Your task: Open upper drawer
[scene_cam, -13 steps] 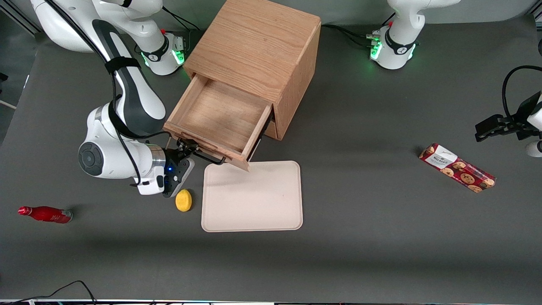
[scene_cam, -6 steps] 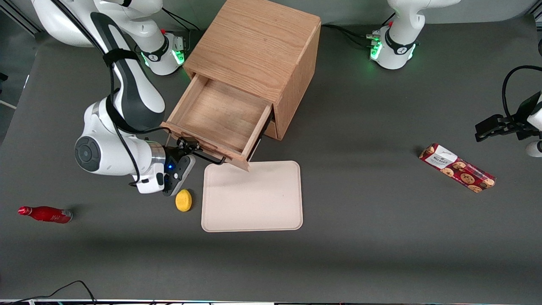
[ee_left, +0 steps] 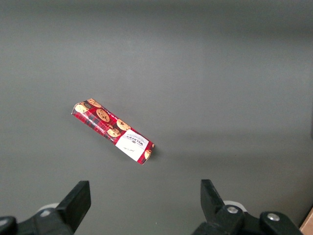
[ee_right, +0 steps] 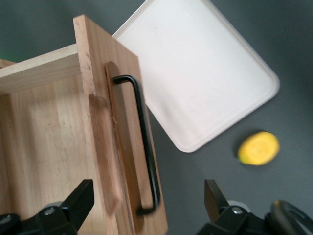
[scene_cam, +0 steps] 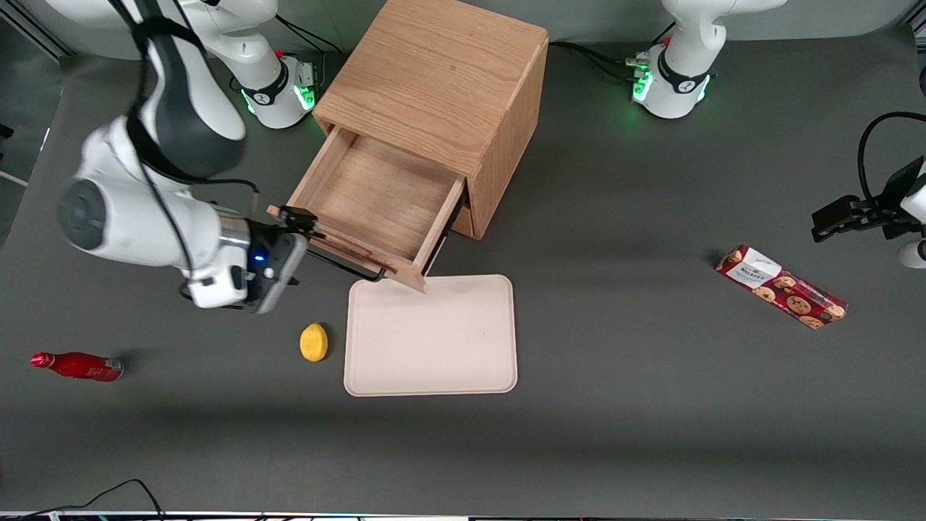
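The upper drawer point(scene_cam: 376, 195) stands pulled well out of the oak cabinet point(scene_cam: 441, 79), and its plain wooden tray is bare inside. Its thin black wire handle point(scene_cam: 347, 266) runs along the drawer front, which faces the front camera. My right gripper point(scene_cam: 298, 221) hovers above the end of the drawer front toward the working arm's end. It is open and holds nothing. In the right wrist view the gripper point(ee_right: 146, 196) has its fingers spread wide on either side of the handle point(ee_right: 144, 147) and the drawer front point(ee_right: 122, 122), well above them and touching neither.
A beige tray point(scene_cam: 431, 335) lies on the table just in front of the drawer, with a yellow lemon point(scene_cam: 313, 341) beside it. A red bottle point(scene_cam: 77, 366) lies toward the working arm's end. A cookie packet point(scene_cam: 781, 286) lies toward the parked arm's end.
My gripper has come away from the handle, risen and drifted toward the working arm's end. The drawer has stayed pulled out and the lemon now shows fully.
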You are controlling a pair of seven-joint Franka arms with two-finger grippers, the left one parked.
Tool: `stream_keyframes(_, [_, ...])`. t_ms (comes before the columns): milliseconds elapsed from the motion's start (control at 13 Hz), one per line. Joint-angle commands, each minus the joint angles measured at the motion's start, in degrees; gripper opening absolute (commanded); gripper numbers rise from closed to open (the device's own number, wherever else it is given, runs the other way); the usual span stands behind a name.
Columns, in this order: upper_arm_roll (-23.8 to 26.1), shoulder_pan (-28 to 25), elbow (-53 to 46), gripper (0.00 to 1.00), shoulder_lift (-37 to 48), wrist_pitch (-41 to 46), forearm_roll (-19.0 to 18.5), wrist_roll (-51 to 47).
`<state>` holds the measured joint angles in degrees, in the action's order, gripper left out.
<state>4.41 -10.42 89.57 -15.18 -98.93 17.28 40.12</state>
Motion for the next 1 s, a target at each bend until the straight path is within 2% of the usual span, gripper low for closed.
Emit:
stream_keyframes(0, [-4.13,-0.22,-1.24,1.00,3.13,1.37,-1.89,3.11])
stream_keyframes(154, [-6.59,-0.22,-2.38,1.00,5.06,1.89,-4.70,5.93])
stream_keyframes(308, [-7.83,-0.30,-2.30,1.00,7.52,2.77,-6.55,3.58])
stream_keyframes(538, [-7.57,-0.04,-2.03,1.00,10.69,4.43,-12.43,-18.76])
stream_keyframes(692, [-8.18,-0.57,-1.86,1.00,12.19,8.30,-13.68,-33.82])
stream_keyframes(769, [-8.36,-0.48,-0.73,1.00,13.41,8.40,-14.20,-35.97])
stream_keyframes(846, [-8.80,-0.48,1.63,1.00,14.90,8.31,-17.34,-36.60])
stream_keyframes(923, [-9.32,-0.04,3.57,1.00,16.57,7.79,-18.59,-37.13])
